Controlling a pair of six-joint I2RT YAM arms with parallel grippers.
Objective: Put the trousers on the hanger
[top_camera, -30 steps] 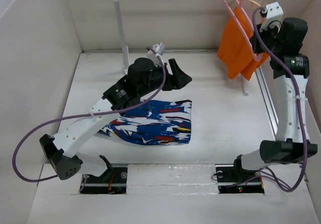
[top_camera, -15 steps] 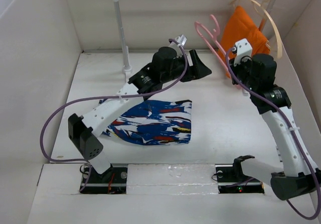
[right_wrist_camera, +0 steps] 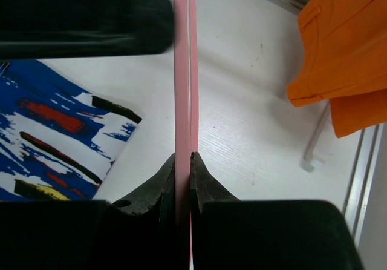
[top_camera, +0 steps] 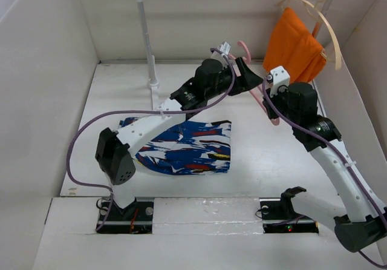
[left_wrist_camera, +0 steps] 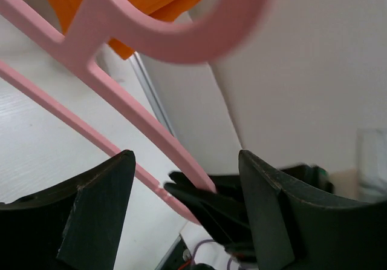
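We hold the hanger (right_wrist_camera: 182, 70) pinched in our right gripper (right_wrist_camera: 183, 159), our left gripper (left_wrist_camera: 184, 161) spread beside it; next, probably, taking the hanger over with the left.

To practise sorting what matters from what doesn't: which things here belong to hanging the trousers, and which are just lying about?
Belong to the job:
trousers, lying loose
pink hanger, clamped in the right gripper
left gripper, open

Just about:
orange cloth
cream hanger carrying it
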